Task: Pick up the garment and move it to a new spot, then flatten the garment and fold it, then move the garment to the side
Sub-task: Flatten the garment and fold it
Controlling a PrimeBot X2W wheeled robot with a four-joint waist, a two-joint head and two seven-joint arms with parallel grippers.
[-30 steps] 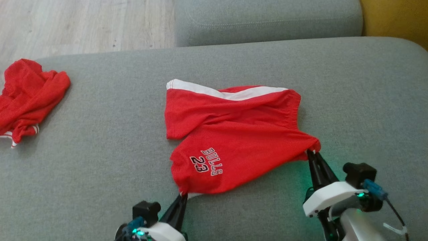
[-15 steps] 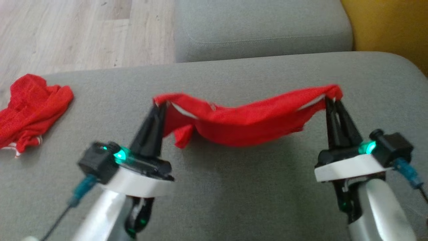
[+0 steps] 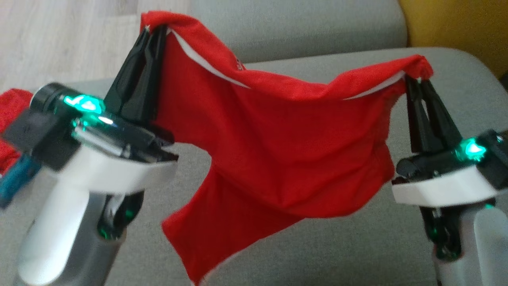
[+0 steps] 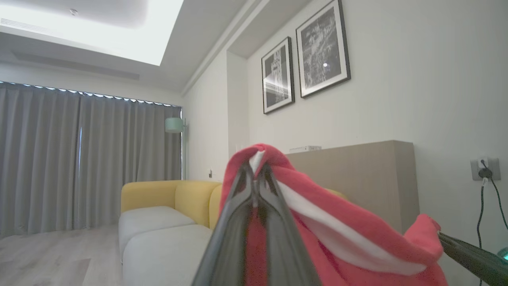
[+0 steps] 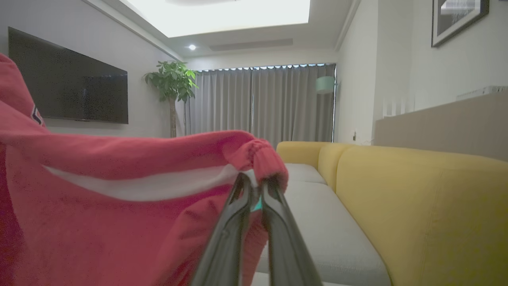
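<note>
1. Now both arms are raised close to the head camera. The left tool (image 3: 152, 29) is clamped shut on one top corner of the garment (image 3: 278, 139) and the right tool (image 3: 414, 81) on the other. A second ago both were pinching it low, at its near edge.
2. Each wrist view confirms the grip, with red fabric and white trim bunched between the closed fingertips of that arm's own tool.
3. Between the tools the garment, which lay spread on the sofa seat (image 3: 337, 246) a second ago, hangs as a sagging red sheet. Its left corner is held higher than its right.
4. One leg dangles toward the bottom of the head view. Whether its hem clears the seat cannot be told.
5. Farther out, a second red cloth (image 3: 10, 119) lies at the seat's left end, partly hidden behind the left arm.
6. Beyond that are the grey seat section (image 3: 297, 31) and the wooden floor (image 3: 59, 35).
7. Judged from this, the pick-up is done. The carry to a new spot comes next, and flattening and folding have not begun.
</note>
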